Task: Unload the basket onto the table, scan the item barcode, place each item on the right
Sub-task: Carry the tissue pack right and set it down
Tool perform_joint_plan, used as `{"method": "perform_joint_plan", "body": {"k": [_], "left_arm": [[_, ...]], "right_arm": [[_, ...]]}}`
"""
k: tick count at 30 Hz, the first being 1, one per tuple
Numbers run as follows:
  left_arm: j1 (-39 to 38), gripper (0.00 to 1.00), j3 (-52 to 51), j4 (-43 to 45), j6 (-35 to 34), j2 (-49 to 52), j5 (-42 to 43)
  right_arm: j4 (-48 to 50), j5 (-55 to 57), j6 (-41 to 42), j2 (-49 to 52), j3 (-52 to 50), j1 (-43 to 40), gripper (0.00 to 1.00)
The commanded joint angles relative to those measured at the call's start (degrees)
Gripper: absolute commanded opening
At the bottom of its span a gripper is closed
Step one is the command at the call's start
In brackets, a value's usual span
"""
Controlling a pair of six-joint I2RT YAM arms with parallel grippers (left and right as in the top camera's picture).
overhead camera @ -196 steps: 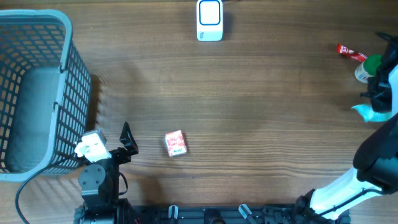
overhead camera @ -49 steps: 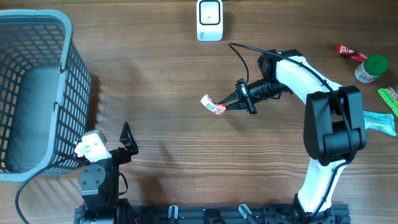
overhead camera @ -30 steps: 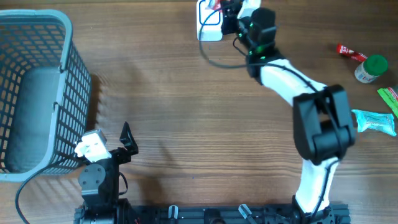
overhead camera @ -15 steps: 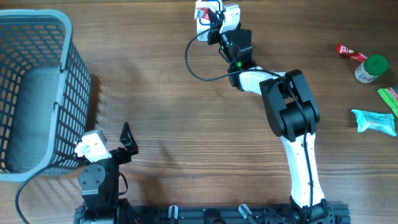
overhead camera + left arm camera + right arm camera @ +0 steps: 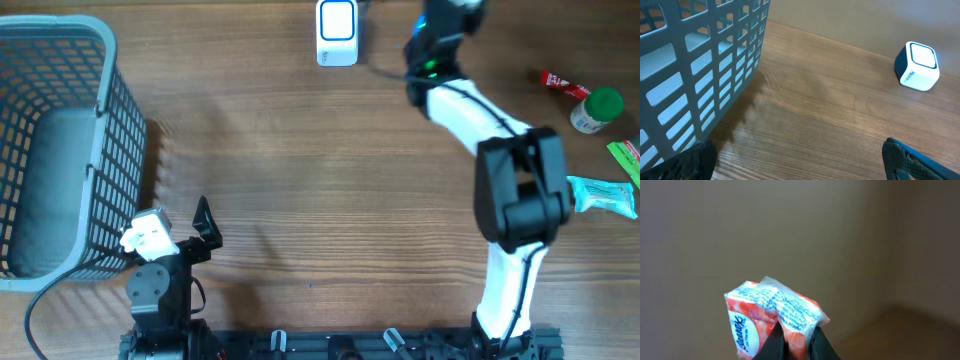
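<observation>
The item is a small orange-and-white tissue pack [image 5: 771, 319]. My right gripper [image 5: 796, 344] is shut on its lower edge and holds it up in the air against a plain wall. In the overhead view the right arm [image 5: 460, 90] reaches to the table's far edge, right of the white-and-blue scanner [image 5: 337, 32]; its fingers and the pack are cut off at the top of that view. The scanner [image 5: 917, 65] also shows in the left wrist view. My left gripper [image 5: 800, 167] rests open over bare table beside the basket, holding nothing.
A large grey mesh basket [image 5: 110, 130] fills the left side, close to the left arm. At the right edge lie a red tube [image 5: 565, 85], a green-capped bottle [image 5: 597, 108], a green packet [image 5: 628, 155] and a teal packet [image 5: 603, 195].
The right arm has swung from in front of the scanner to the right of it, carrying the tissue pack out of the overhead view. The left arm has not moved.
</observation>
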Motion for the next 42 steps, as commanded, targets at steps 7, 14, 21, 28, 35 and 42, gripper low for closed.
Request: {"method": "perform_joint_plan", "body": {"k": [7,14,21,28,35,42], "left_arm": [[0.2,1.0,-0.2,0.2,1.1,-0.3,-0.9],[0.2,1.0,-0.2,0.2,1.1,-0.3,-0.9],[0.2,1.0,-0.2,0.2,1.1,-0.3,-0.9],[0.2,1.0,-0.2,0.2,1.1,-0.3,-0.9],[0.2,1.0,-0.2,0.2,1.1,-0.3,-0.9],[0.2,1.0,-0.2,0.2,1.1,-0.3,-0.9]], "right_arm": [[-25.9,29.2,-16.1,0.0,-8.8,-11.3,0.04],[-27.2,20.4,-0.3,0.0,-25.5,-16.9,0.26],[-20.5,15.2,-9.4,-1.9,-21.8,-15.5,1.0],[-34.2,-7.8,2.5,-21.3,-20.2,0.9,1.0],[-66.9,-41.8,19.5,-52.3,-20.2,5.8,1.0],[-83.2,-42.1,19.4,-85.8,-20.2,5.8,1.0]]}}
